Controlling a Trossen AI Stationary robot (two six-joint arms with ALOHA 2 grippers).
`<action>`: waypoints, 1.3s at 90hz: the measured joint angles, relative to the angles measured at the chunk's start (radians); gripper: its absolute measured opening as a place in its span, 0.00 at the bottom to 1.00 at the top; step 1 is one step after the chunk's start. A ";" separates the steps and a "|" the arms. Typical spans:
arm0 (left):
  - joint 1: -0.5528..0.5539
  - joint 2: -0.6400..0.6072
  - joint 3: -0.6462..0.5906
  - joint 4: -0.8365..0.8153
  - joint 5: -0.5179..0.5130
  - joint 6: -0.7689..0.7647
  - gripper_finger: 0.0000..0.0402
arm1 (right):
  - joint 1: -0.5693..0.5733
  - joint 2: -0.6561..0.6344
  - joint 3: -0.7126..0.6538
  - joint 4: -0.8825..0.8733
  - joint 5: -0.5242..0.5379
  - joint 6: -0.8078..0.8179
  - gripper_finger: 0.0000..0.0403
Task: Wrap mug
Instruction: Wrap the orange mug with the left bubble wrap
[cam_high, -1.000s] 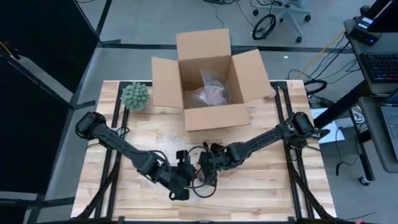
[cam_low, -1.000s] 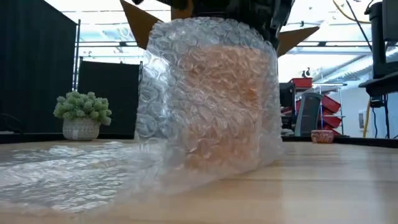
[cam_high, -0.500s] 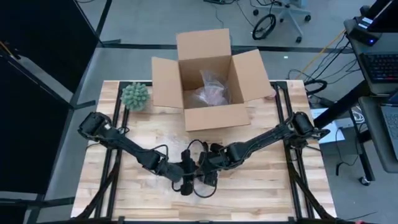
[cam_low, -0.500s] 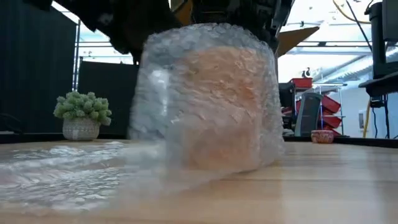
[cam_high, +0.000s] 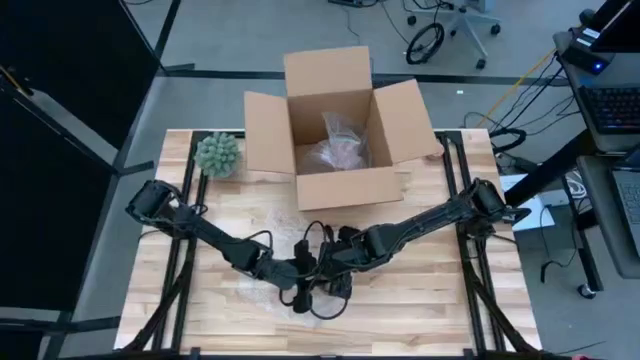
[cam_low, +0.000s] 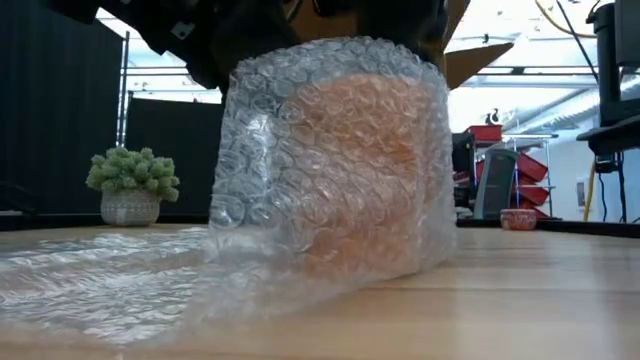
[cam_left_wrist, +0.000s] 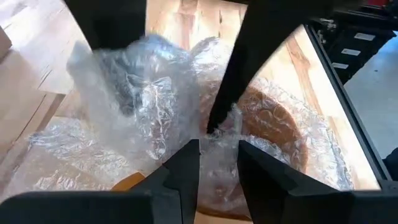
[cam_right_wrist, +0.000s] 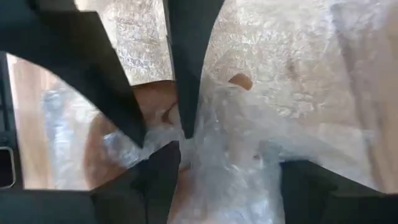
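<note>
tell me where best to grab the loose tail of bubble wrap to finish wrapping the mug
Take the free edge of the bubble wrap where it lies flat on the table, coming down from above. In the low view that tail trails off to one side of the upright wrapped mug, clear of both hands crowded over the mug's top.

Wooden table (cam_high: 430, 300), bubble-wrapped mug (cam_low: 335, 165), open box (cam_high: 335, 130), apparently potted plant (cam_high: 217, 154)

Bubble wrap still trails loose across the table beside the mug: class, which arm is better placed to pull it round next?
Probably the left. The loose bubble wrap trails toward the plant side, where the left gripper comes in. The right gripper is at the mug, seemingly pinning wrap there.
</note>
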 joint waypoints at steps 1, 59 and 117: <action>0.000 0.000 0.000 0.000 0.000 0.000 0.24 | 0.000 0.000 0.008 -0.010 0.000 -0.001 0.51; -0.001 0.002 0.010 -0.007 0.006 0.004 0.24 | 0.027 0.000 0.036 -0.051 0.178 0.002 0.51; -0.001 0.004 0.009 0.023 0.004 0.004 0.24 | 0.037 0.058 -0.152 0.134 0.129 0.054 0.51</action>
